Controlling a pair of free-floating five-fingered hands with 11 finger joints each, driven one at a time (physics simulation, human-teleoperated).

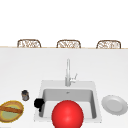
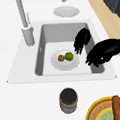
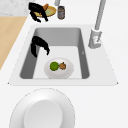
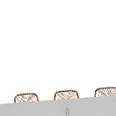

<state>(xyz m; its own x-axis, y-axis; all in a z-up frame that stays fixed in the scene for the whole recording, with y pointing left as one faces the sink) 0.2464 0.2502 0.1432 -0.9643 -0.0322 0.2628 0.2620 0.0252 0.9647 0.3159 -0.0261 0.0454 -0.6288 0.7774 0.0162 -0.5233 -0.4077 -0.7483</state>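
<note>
Your left hand (image 1: pixel 38 103) hangs over the sink's (image 1: pixel 45 85) left rim, fingers loosely drooping, holding nothing. Your right hand (image 2: pixel 81 40) hovers over the basin's front side, fingers relaxed downward, also empty, just beside a white plate (image 2: pixel 65 64). On that plate sit a green fruit (image 2: pixel 69 56) and a brown one (image 2: pixel 61 58), touching.

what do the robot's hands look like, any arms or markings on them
Both are plain matt black, human-shaped hands with slender fingers: one hand and another hand in the left side view. No arm, sleeve, cable or marking is visible on either; each ends at the wrist.
</note>
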